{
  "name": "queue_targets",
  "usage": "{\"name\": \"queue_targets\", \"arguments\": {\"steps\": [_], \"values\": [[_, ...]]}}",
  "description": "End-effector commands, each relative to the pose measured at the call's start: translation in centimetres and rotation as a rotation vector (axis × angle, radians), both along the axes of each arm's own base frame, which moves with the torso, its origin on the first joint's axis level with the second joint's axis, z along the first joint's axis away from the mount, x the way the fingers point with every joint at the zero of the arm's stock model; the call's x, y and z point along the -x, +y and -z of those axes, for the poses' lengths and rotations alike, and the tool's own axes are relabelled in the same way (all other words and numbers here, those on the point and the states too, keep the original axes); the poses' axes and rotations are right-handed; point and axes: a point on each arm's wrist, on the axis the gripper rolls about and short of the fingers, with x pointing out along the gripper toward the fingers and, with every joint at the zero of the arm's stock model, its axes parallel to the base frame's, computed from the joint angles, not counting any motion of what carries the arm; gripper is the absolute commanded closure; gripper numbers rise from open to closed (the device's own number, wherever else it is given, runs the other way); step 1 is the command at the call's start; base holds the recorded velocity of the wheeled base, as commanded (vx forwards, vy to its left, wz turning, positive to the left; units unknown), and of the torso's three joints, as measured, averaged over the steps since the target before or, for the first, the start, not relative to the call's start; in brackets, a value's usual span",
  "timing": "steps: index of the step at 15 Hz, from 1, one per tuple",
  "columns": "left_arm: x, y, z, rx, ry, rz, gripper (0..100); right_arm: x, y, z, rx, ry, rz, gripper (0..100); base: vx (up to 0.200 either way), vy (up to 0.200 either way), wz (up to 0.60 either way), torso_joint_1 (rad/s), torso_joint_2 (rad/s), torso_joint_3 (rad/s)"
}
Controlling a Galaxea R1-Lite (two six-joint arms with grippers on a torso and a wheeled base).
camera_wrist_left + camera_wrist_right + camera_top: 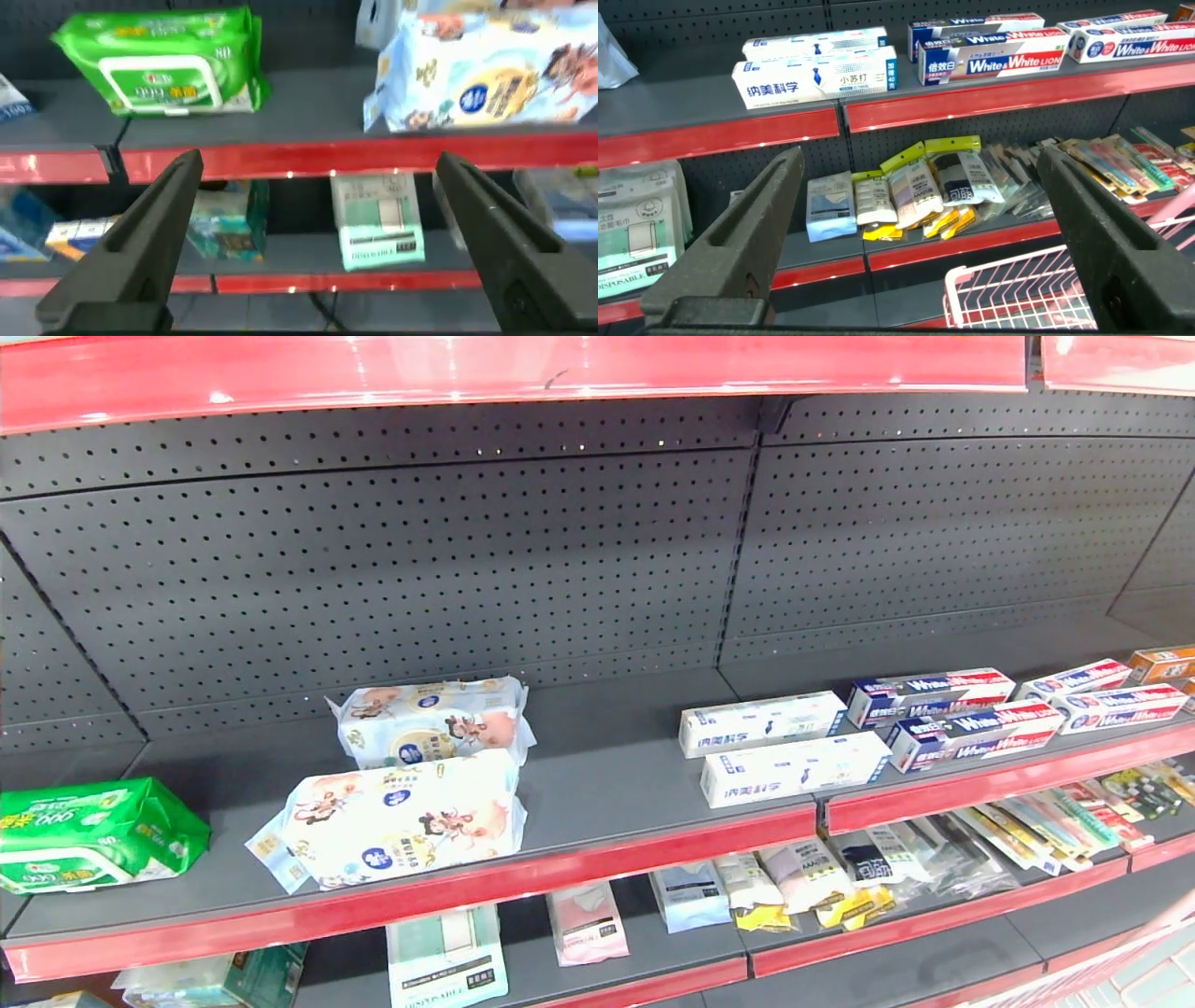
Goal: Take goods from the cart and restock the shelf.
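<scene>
At your 9 o'clock lies a green wipes pack (93,835). Two white cartoon-printed packs (401,821) sit at 8 o'clock, one behind the other. Toothpaste boxes (794,770) line up toward 3 o'clock; small sachets (784,882) crowd 5 o'clock below.

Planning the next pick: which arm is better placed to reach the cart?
Likely the right: the cart lies near the open right gripper; the open left gripper faces the green wipes pack.
</scene>
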Motion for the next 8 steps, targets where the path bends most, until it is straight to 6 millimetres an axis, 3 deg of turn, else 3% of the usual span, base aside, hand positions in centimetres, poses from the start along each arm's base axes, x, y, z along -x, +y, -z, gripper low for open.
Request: {"name": "queue_targets", "arguments": {"steps": [1,2,6,8], "values": [[0.39,-0.09,0.26,-0.010,-0.078,0.071,0,0.00,0.00,0.01,0.001,0.000,-0.003,0,0.000,0.000,0.00,0.000,0.00,0.000],[0.83,-0.19,0.64,-0.028,-0.108,0.183,0,0.00,0.00,0.01,0.001,0.000,-0.002,0,0.000,0.000,0.00,0.000,0.00,0.000],[0.83,-0.07,0.88,0.034,-0.091,0.115,0,0.00,0.01,0.01,0.001,0.000,-0.003,0,0.000,0.000,0.00,0.000,0.00,0.000],[0.83,-0.08,0.88,0.019,-0.089,0.117,0,0.00,0.01,0.01,0.002,0.000,-0.006,0,0.000,0.000,0.60,0.005,0.00,0.005]]}}
